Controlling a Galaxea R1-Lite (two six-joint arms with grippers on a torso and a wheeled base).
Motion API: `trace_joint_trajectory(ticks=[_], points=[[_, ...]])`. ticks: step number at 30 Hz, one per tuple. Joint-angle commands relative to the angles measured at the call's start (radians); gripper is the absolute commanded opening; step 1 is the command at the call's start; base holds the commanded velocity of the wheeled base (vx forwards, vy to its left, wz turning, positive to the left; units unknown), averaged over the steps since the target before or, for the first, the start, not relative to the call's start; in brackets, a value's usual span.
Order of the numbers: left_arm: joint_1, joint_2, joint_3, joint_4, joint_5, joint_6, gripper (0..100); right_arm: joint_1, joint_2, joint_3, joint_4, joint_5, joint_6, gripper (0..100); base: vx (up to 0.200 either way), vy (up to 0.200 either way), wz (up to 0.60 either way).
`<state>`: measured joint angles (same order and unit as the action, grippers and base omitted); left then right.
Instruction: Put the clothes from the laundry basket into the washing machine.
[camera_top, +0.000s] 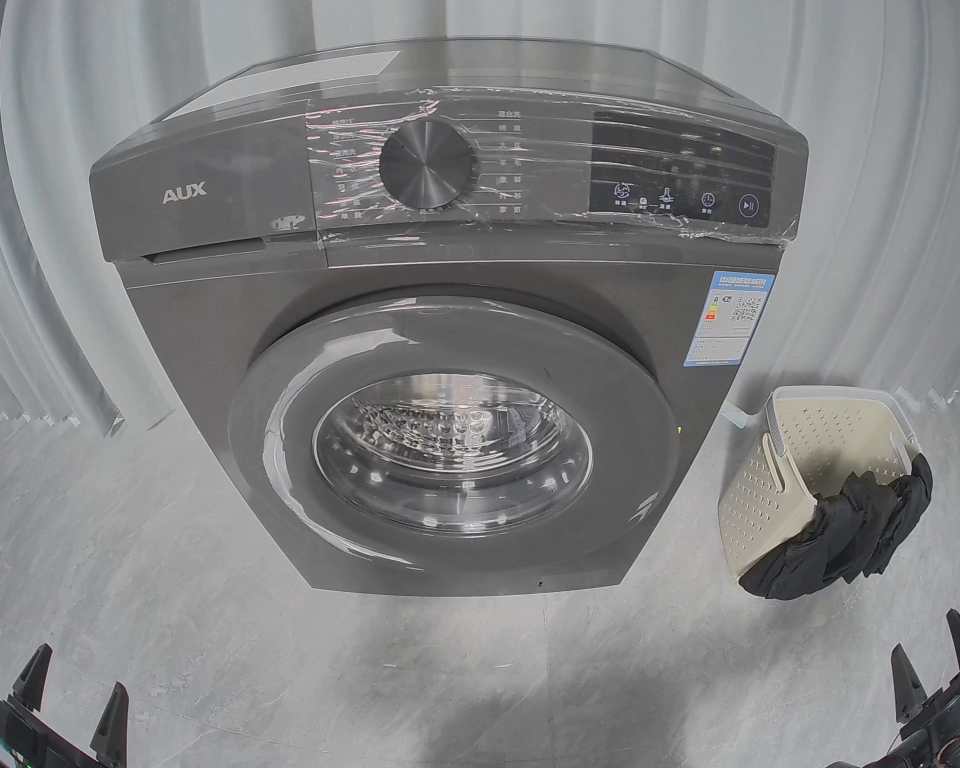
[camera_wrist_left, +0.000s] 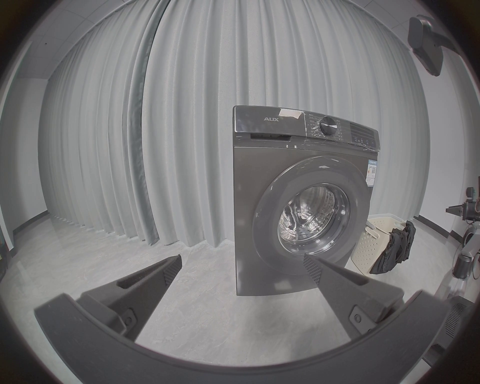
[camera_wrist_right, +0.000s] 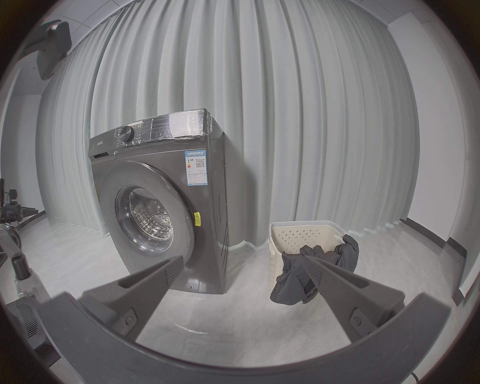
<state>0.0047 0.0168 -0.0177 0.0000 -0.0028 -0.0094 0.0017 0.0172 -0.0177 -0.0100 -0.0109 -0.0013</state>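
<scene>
A grey, brushed-metal front-loading washing machine (camera_top: 440, 300) stands on a pale, marble-patterned floor (camera_top: 300, 650) before white pleated curtains (camera_top: 880, 200). Its round door (camera_top: 452, 452) is shut, a broad glossy ring around a domed glass porthole through which the ribbed, perforated steel drum shows. The control strip carries a round, ridged metal dial (camera_top: 427, 164) and a dark touch panel (camera_top: 682, 168), all under crinkled clear plastic film. A blue-and-white rectangular label (camera_top: 728, 318) is stuck on the front's upper right corner, a small yellow sticker (camera_wrist_right: 197, 219) lower on the same edge; the print is too fine to make out.

The cream, perforated plastic laundry basket (camera_top: 800, 470) sits on the floor just beside the machine's right side. The dark, soft, crumpled clothes (camera_top: 850, 535) hang over its front rim and down its outer wall.

The left gripper (camera_wrist_left: 241, 261) and the right gripper (camera_wrist_right: 242, 261) hover low, well short of the machine, pointed forward, each with its dark wedge-shaped fingers spread apart and holding nothing.
</scene>
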Motion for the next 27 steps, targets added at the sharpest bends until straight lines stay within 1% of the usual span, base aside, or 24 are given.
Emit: trace_joint_trajectory(ticks=[1, 8, 19, 25, 27], points=[[0.0, -0.017, 0.016, 0.0, 0.0, 0.0, 100, 0.0, -0.017, 0.018, -0.001, 0.0, 0.0, 100, 0.0, 0.0, 0.0], [0.0, -0.017, 0.016, 0.002, 0.001, 0.003, 100, -0.003, -0.017, 0.018, -0.001, 0.0, 0.0, 100, 0.0, 0.0, 0.0], [0.0, -0.017, 0.016, 0.0, 0.0, 0.0, 100, -0.003, -0.017, 0.018, -0.001, 0.0, -0.002, 100, 0.0, 0.0, 0.0], [0.0, -0.017, 0.016, 0.0, 0.001, 0.002, 100, -0.003, -0.017, 0.018, -0.001, -0.001, 0.009, 100, 0.2, 0.0, 0.0], [0.0, -0.017, 0.016, 0.002, 0.001, 0.002, 100, -0.003, -0.017, 0.018, -0.004, -0.008, 0.015, 100, 0.0, 0.0, 0.0]])
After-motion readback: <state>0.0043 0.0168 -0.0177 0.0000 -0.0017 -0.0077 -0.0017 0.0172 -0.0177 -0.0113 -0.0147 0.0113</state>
